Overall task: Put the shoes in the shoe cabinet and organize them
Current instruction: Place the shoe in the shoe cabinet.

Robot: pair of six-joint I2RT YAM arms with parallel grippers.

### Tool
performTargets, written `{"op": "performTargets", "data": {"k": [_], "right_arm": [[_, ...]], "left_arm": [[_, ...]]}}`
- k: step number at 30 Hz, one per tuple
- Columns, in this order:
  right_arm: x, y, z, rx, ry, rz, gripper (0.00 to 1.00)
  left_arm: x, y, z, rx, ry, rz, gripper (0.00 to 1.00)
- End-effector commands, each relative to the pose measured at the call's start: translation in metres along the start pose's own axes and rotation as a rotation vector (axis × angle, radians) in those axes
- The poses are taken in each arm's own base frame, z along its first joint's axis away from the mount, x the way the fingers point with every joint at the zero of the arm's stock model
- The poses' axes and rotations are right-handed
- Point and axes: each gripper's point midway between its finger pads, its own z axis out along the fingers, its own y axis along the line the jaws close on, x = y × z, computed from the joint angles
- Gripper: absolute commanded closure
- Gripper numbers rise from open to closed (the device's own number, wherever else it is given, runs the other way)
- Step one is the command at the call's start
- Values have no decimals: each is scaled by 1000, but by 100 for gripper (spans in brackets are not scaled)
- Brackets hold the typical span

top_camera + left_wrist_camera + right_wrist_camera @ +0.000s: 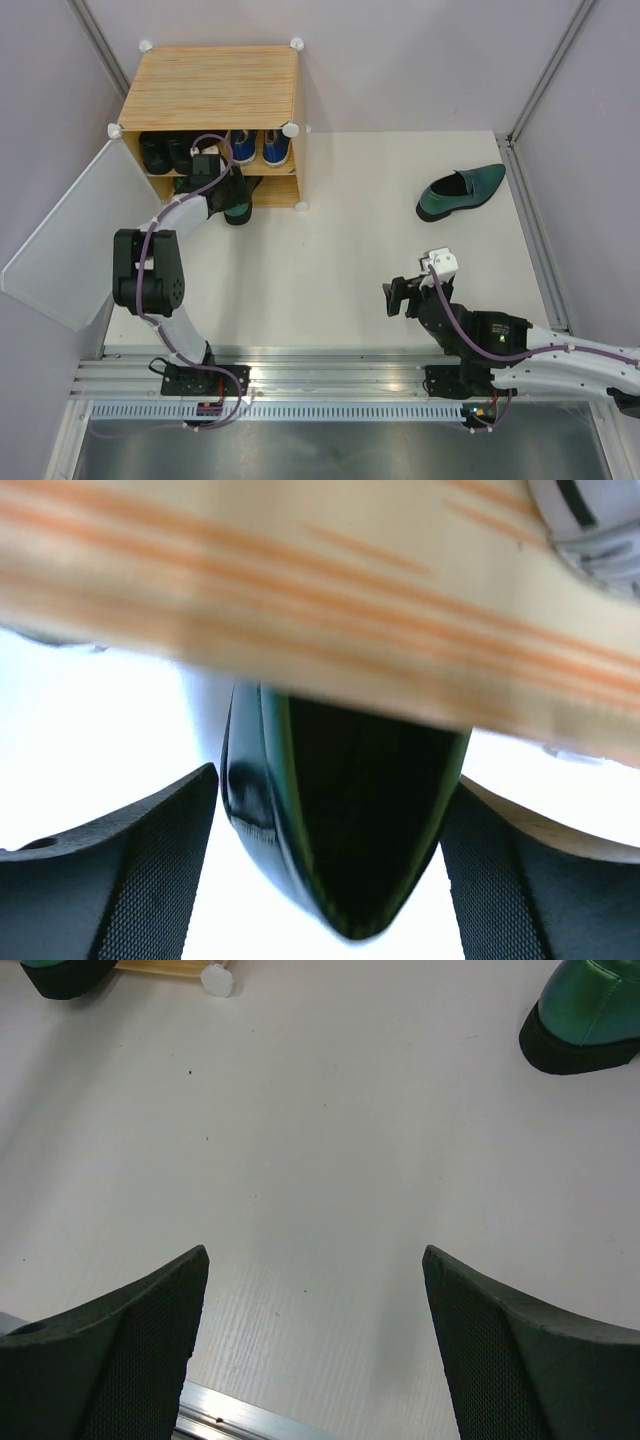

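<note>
Shoe cabinet (pixel 210 85) sits at the far left of the worktop (pixel 340 250), frosted door (pixel 75 235) swung open to the left. Black boots (pixel 165 153) and blue sneakers (pixel 258 147) are side by side on the upper shelf. My left tool (pixel 330 780) is at the mouth of the lower shelf, released, fingers (pixel 130 870) spread wide either side of a dark-green loafer (pixel 240 210) that pokes out past the front edge. The other loafer (pixel 462 192) lies on the worktop well off to the right. My right tool (pixel 315 1260) hangs wide open over the worktop.
</note>
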Motion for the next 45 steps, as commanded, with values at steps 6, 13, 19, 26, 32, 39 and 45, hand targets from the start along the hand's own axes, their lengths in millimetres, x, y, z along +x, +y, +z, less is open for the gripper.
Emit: {"op": "performTargets", "data": {"k": [6, 13, 19, 26, 32, 39, 45], "right_arm": [[-5, 6, -1, -26, -2, 7, 9], [-5, 7, -2, -35, -2, 13, 9], [-5, 9, -2, -46, 0, 11, 10], [-2, 10, 0, -40, 7, -2, 10], [-1, 8, 2, -22, 9, -17, 10], [2, 6, 5, 6, 13, -37, 9], [4, 3, 8, 33, 16, -56, 9]], "left_arm": [[-22, -17, -39, 98, -97, -51, 11], [-5, -11, -62, 99, -118, -100, 16], [19, 8, -91, 48, -211, -182, 53], [25, 8, -77, 50, -193, -179, 74], [23, 5, -49, 45, -169, -188, 77], [-9, 0, -24, 26, -203, -146, 78], [-45, -10, -5, 28, -252, -102, 80]]}}
